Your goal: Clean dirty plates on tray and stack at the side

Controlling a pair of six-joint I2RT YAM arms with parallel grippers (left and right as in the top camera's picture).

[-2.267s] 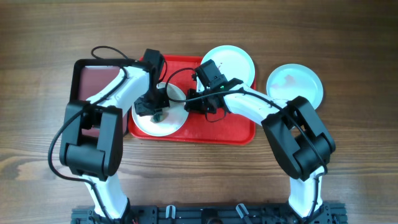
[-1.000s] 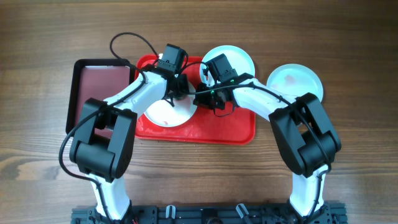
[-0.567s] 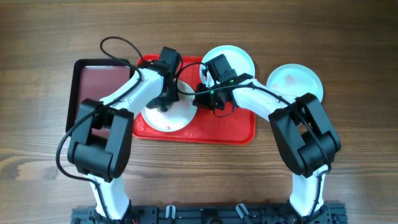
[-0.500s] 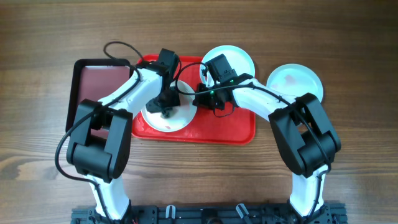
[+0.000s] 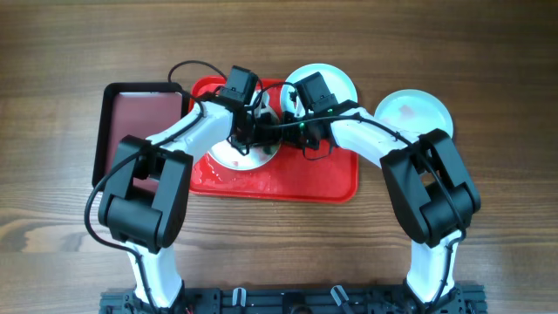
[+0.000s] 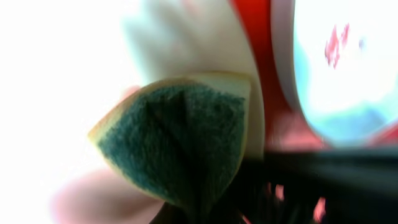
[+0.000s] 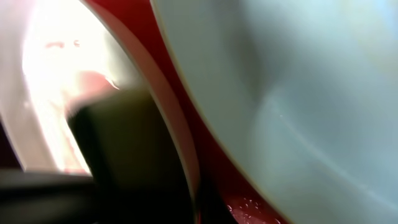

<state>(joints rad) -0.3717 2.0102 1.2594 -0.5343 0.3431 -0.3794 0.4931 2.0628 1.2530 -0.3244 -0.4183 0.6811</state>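
Note:
The red tray (image 5: 305, 179) lies at the table's middle. One plate (image 5: 225, 159) sits on its left half. My left gripper (image 5: 247, 142) is shut on a green and yellow sponge (image 6: 180, 140) pressed on this plate's right part. My right gripper (image 5: 279, 131) is shut on the plate's right rim (image 7: 177, 134), one dark finger over the plate. A second plate (image 5: 338, 83) lies over the tray's far edge; it shows a red smear in the left wrist view (image 6: 336, 46). A third plate (image 5: 414, 118) lies on the table to the right of the tray.
A smaller dark maroon tray with a black rim (image 5: 135, 122) lies left of the red tray. Both arms cross over the red tray's far half, with a black cable looping above the left wrist. Bare wood lies in front of the tray.
My left gripper has swept the sponge across the plate, from its near left part to its far right, close to the right gripper. The right gripper has stayed on the rim.

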